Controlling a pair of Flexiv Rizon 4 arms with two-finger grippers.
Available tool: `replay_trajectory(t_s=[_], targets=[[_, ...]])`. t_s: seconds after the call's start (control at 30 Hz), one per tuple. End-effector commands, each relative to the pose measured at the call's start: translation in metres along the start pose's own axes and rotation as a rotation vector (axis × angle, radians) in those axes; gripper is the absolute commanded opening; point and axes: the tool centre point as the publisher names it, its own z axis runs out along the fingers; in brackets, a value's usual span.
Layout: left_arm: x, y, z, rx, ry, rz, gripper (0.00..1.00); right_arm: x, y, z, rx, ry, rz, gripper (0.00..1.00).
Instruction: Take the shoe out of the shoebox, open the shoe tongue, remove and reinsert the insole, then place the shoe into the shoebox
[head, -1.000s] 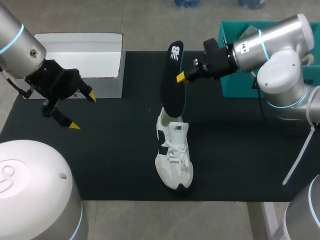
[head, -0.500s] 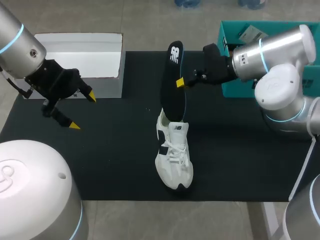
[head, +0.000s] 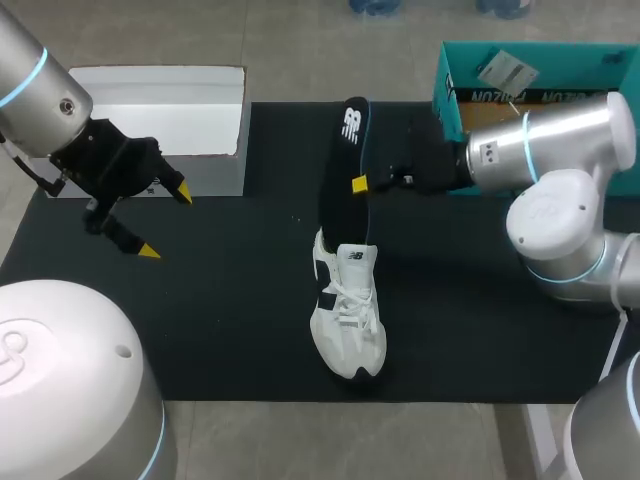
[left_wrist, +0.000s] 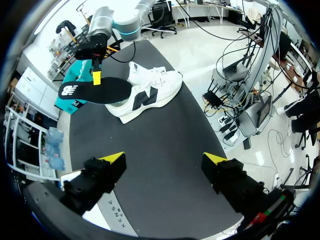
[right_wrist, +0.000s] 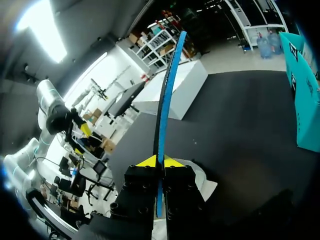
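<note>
Guessing I'm roughly halfway: shoe (head: 347, 310) is out of the shoebox (head: 520, 47) (up at 1 o'clock) on the mat (head: 220, 300) mid-table, my right gripper (head: 362, 183) pinches the insole (head: 342, 170) on end over its heel opening, left gripper (head: 166, 222) hangs spread and empty at 9 o'clock, reinserting and boxing left.

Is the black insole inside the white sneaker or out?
Almost wholly out: the black insole, pinched by the right gripper's fingers, stands above the white sneaker; whether its lower tip is inside, cannot tell.
</note>
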Motion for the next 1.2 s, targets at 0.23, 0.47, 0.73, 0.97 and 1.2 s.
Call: replay_trajectory(t_s=[0.23,0.47,0.73,0.97,1.2], targets=[[0.0,0.0,0.0,-0.002,0.001,0.0,1.0,-0.002,-0.018,0.017,-0.013,-0.006,0.001,0.0],[0.0,0.0,0.0,-0.002,0.001,0.0,1.0,0.0,-0.034,0.011,-0.02,-0.029,0.022,0.0],[0.0,0.0,0.0,-0.002,0.001,0.0,1.0,0.008,-0.055,0.012,0.004,-0.049,0.028,0.0],[0.0,0.0,0.0,-0.002,0.001,0.0,1.0,0.012,-0.076,0.022,0.028,-0.041,0.052,0.0],[0.0,0.0,0.0,-0.002,0.001,0.0,1.0,0.013,-0.09,0.032,0.037,-0.033,0.088,0.0]])
